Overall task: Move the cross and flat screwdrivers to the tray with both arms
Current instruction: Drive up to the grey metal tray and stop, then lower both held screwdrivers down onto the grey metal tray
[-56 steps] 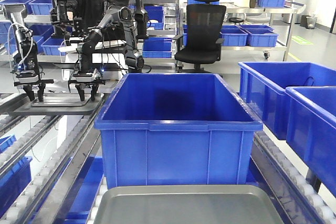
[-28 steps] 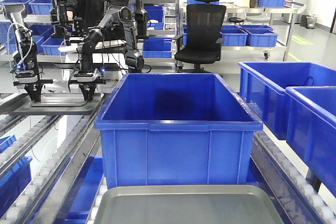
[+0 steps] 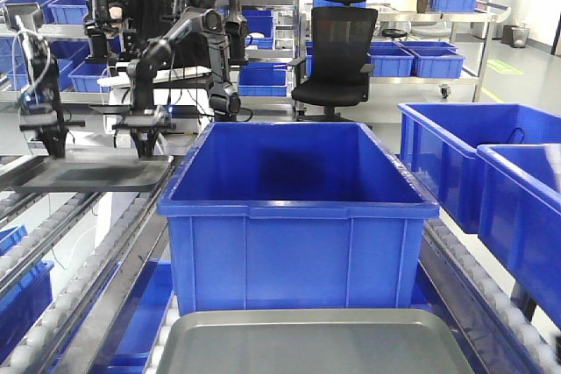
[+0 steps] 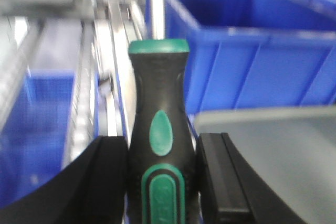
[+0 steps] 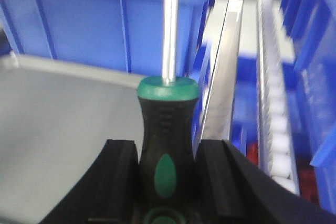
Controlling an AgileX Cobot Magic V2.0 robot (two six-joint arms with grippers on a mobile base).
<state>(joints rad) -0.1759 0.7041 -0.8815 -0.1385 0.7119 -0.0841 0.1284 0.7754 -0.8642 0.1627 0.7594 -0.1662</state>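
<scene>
1. Left gripper (image 4: 160,179) is clenched on a green-and-black screwdriver (image 4: 157,103); the grey tray (image 4: 278,145) lies at lower right of the frame.
2. Right gripper (image 5: 165,182) grasps a second screwdriver (image 5: 167,124), with the tray at left of the frame.

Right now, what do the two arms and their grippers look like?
Both black jointed arms have rounded motor housings and thin cables running alongside. The left gripper and right gripper each have matte black fingers, flat inside, curved outside. No markings legible.
</scene>
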